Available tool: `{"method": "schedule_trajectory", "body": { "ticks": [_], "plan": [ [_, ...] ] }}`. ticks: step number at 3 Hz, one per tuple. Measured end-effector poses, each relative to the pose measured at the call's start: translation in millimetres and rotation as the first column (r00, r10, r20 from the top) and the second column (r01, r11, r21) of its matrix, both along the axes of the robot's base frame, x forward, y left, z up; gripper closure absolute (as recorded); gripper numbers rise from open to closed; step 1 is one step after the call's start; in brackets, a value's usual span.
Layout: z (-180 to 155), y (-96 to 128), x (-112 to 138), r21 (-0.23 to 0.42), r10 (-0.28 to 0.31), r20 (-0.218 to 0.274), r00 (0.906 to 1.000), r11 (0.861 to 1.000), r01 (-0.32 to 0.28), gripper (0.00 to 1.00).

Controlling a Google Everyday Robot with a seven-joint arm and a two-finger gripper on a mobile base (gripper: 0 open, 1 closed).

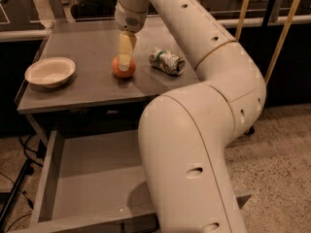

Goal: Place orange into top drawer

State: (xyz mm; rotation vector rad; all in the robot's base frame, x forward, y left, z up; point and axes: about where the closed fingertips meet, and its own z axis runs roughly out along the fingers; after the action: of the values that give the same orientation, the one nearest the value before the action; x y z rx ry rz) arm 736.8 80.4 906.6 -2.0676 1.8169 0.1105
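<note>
The orange (120, 69) sits on the grey cabinet top (92, 89), near its middle. My gripper (125, 62) hangs at a tilt over it from the white arm, with a cream finger (126, 50) in front of the fruit and reaching to its top. The top drawer (92, 178) stands pulled out below the cabinet top, with a bare flat bottom. My arm covers the drawer's right part.
A shallow cream bowl (50, 72) stands at the left of the cabinet top. A green-and-white can (166, 61) lies on its side right of the orange. Cables run on the floor at the lower left. Another table stands behind.
</note>
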Motion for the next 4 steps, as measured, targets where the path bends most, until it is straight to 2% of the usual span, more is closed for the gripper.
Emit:
{"method": "schedule_trajectory", "body": {
  "ticks": [2, 4],
  "plan": [
    [-25.7, -5.1, 7.2, 0.009, -0.04, -0.045, 0.9982, 0.999, 0.041, 0.0],
    [-38.6, -2.2, 15.1, 0.02, -0.081, -0.053, 0.9953, 0.996, 0.082, 0.0]
  ]
}}
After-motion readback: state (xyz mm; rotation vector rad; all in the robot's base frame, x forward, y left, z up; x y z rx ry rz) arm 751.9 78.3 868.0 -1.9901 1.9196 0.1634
